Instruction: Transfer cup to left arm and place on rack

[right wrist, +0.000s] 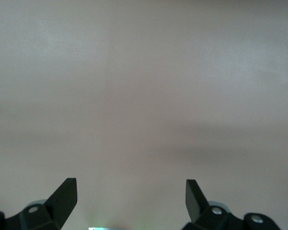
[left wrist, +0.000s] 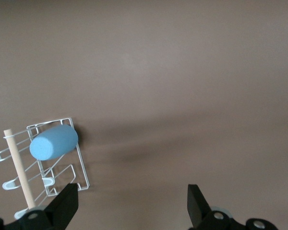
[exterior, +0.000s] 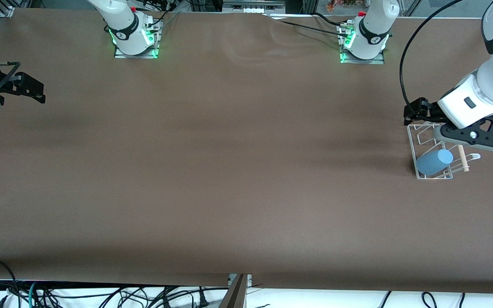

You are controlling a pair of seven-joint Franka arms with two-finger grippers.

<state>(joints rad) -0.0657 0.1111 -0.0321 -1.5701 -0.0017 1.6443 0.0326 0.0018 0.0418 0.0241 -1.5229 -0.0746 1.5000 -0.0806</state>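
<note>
The light-blue cup [exterior: 434, 161] lies tilted on the white wire rack [exterior: 412, 143] at the left arm's end of the table, beside the rack's wooden dowel [exterior: 463, 160]. My left gripper [exterior: 471, 138] hangs open and empty above the rack, apart from the cup. In the left wrist view the cup [left wrist: 54, 142], the rack [left wrist: 82, 165] and the dowel [left wrist: 18, 167] show beside one finger of the left gripper [left wrist: 132, 201]. My right gripper [exterior: 30, 87] waits open and empty over the right arm's end of the table; the right wrist view shows it [right wrist: 131, 196] over bare table.
The brown table [exterior: 229, 171] stretches between the two arms' bases [exterior: 135, 40] [exterior: 364, 47]. A black cable [exterior: 405, 72] loops to the left wrist. Loose cables [exterior: 101, 295] lie below the table's front edge.
</note>
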